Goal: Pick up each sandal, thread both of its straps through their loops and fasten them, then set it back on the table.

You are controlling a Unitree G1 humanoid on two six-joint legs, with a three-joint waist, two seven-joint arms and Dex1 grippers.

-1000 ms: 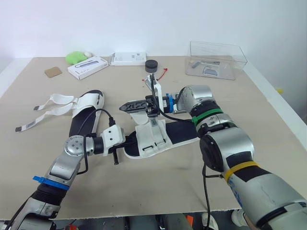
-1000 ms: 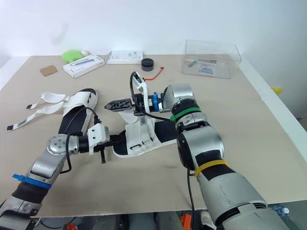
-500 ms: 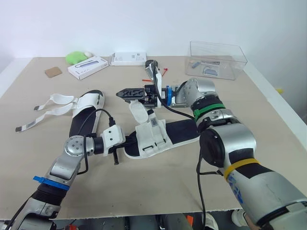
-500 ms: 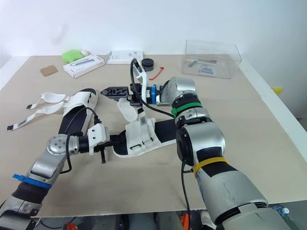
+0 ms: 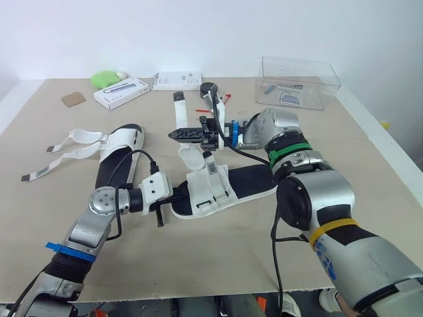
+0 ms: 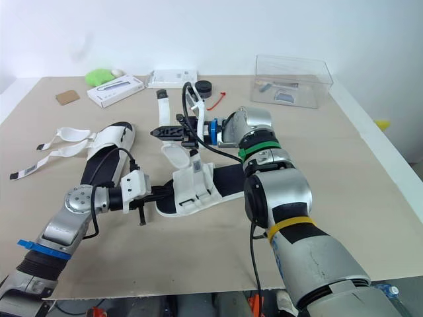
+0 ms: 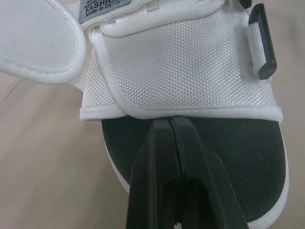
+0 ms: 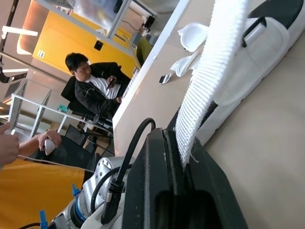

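**Right claw holds a strap aloft over the middle sandal**

Right claw (image 5: 176,134) hovers above the tabletop (image 5: 218,257), pinching a white strap (image 5: 177,109) between its fingers. The strap's free end stands up above the claw and its root runs down to the sandal (image 5: 225,188) lying mid-table. Left claw (image 7: 170,125) is pressed together with nothing between its fingers. Its tip rests on the sandal's black insole at the toe, just against the edge of the white upper, which looks like a way of pinning the shoe down.

The step in hand appears to be threading this sandal's strap. A black loop (image 7: 263,43) sits on the upper's near side, but I cannot tell whether the raised strap has been through it.

Next, the strap's tip probably has to be steered down to the loop and fed through. It then needs folding back and pressing onto its fuzzy patch, with the left claw holding the sole steady.

A second sandal (image 5: 119,155) lies to the left with both straps spread loose, so it is not yet fastened.
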